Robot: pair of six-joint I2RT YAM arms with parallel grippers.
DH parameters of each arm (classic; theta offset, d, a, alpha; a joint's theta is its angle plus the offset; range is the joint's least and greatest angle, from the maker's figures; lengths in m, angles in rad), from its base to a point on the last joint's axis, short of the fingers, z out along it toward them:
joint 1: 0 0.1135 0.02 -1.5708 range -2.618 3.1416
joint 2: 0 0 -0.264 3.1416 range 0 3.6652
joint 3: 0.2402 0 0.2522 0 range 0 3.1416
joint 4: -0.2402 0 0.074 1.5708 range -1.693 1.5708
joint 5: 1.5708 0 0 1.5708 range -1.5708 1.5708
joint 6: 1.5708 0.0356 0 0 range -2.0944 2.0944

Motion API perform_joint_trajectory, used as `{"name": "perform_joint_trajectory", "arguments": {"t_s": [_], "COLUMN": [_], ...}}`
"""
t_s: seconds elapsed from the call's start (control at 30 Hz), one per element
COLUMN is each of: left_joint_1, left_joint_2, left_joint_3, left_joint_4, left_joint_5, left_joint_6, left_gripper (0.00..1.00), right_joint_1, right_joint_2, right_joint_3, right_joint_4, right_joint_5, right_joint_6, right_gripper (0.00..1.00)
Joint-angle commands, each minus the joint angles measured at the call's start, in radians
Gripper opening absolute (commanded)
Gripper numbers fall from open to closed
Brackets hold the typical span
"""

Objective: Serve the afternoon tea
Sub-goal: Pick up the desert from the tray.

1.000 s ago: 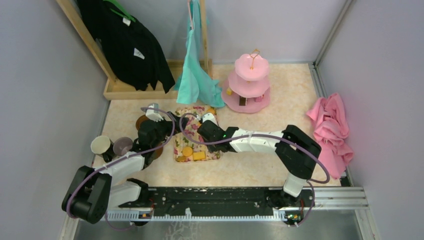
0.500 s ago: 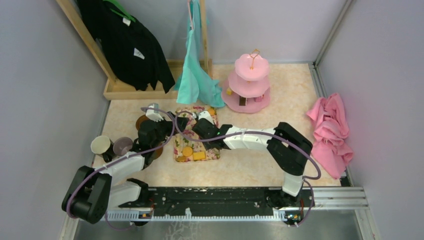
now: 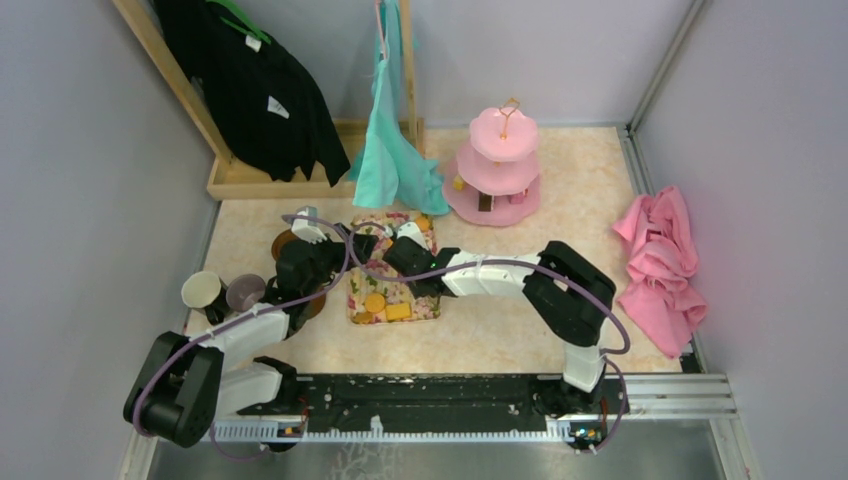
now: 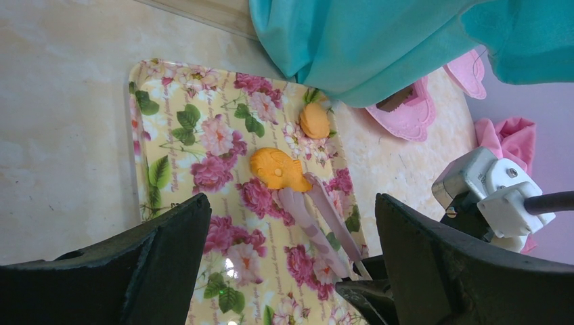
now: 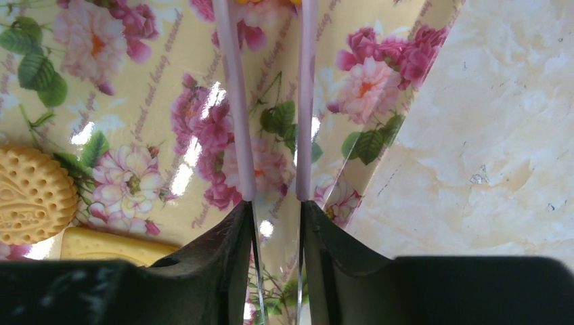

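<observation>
Left gripper point(image 4: 291, 203) jaws wide apart, empty, above floral tray point(image 4: 169, 135). Orange fish snack point(image 4: 277, 169) lies mid-tray; pink tongs point(image 4: 318, 217) tips touch one end, grip unconfirmed. Right gripper point(image 5: 274, 210) pinches the tong arms. Snack likely light, brittle: nip across the body, gently. Pink stand point(image 3: 497, 165) well apart, right

A tray point(image 3: 358, 282) is lying mid-table, snacks point(image 3: 398, 311) sitting on it, tongs point(image 4: 298, 210) touching one. A tiered stand point(image 3: 500, 165) is standing behind it to the right; two mugs point(image 3: 203, 290) are sitting side by side left of the tray.
</observation>
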Motion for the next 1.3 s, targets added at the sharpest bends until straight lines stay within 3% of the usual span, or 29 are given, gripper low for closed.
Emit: {"name": "perform_joint_trajectory", "arguments": {"t_s": [0.0,0.3,0.73,1.27], "left_joint_1": [-0.004,-0.006,-0.006,-0.007], "left_joint_2": [0.002,-0.024,-0.070,-0.091], "left_joint_3": [-0.007,0.008,0.025,0.044], "left_joint_4": [0.024,-0.019,-0.100,-0.175], "left_joint_5": [0.003,-0.009,-0.041,-0.030], "left_joint_6": [0.002,0.001,-0.023,-0.037], "left_gripper": [0.96,0.96,0.96,0.96], "right_joint_1": [-0.009,-0.008,-0.002,0.034], "right_joint_2": [-0.021,-0.110,-0.240,-0.515], "right_joint_3": [0.038,-0.012,-0.079,-0.150], "right_joint_4": [0.042,0.044,0.019,-0.118], "right_joint_5": [0.032,0.037,0.044,0.181], "right_joint_6": [-0.005,-0.018,-0.020,0.040], "right_gripper": [0.27,0.12,0.00,0.00]}}
